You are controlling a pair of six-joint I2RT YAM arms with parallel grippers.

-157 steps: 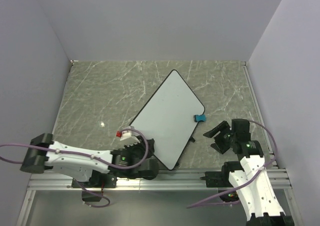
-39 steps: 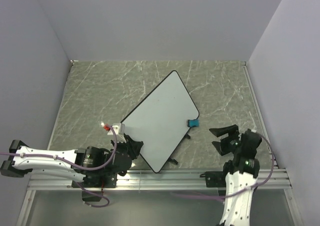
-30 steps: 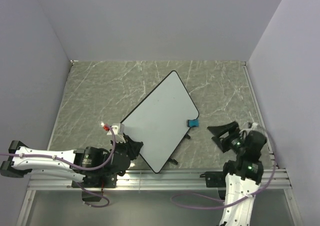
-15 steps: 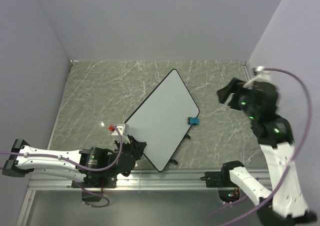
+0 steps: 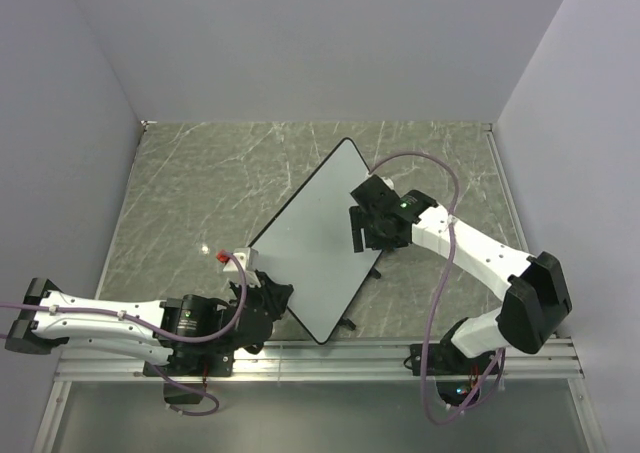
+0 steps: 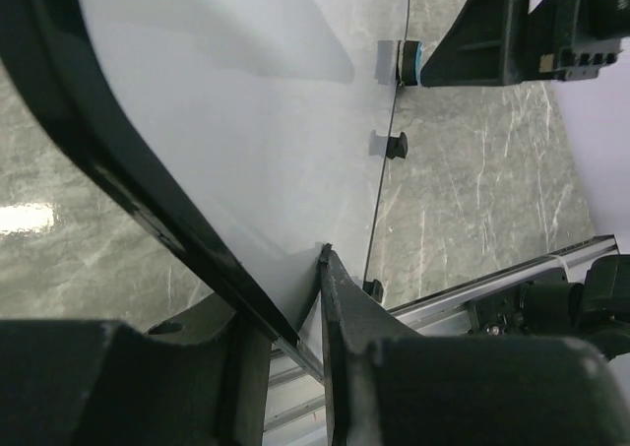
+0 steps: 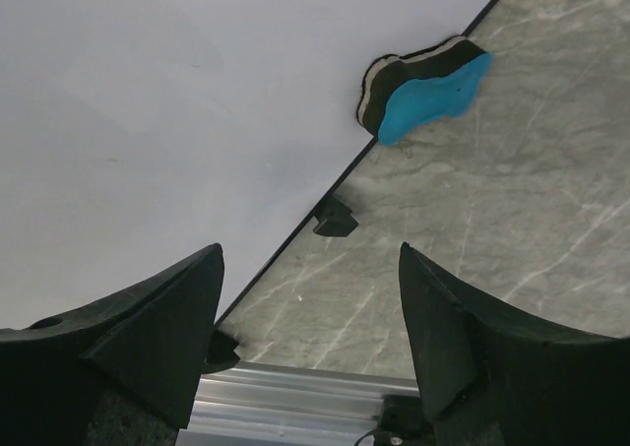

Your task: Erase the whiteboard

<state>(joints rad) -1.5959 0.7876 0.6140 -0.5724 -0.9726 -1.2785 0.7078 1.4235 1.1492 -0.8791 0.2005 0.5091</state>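
The whiteboard (image 5: 315, 238) lies slantwise mid-table (image 5: 190, 193), its near edge pinched tight in the left gripper (image 5: 268, 298). The right gripper (image 7: 310, 254) hangs with jaws wide over the board's right edge, near the eraser (image 7: 425, 90) touching that edge.

White-shelled arms (image 5: 470, 248) with black joints carry purple cables (image 5: 412, 154) (small green lights (image 5: 404, 205) glow).

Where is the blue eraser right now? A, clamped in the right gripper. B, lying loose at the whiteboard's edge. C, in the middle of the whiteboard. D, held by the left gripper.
B: the right wrist view shows the eraser lying free at the whiteboard rim, the right gripper open and clear of it, while the left gripper is shut on the whiteboard's edge.
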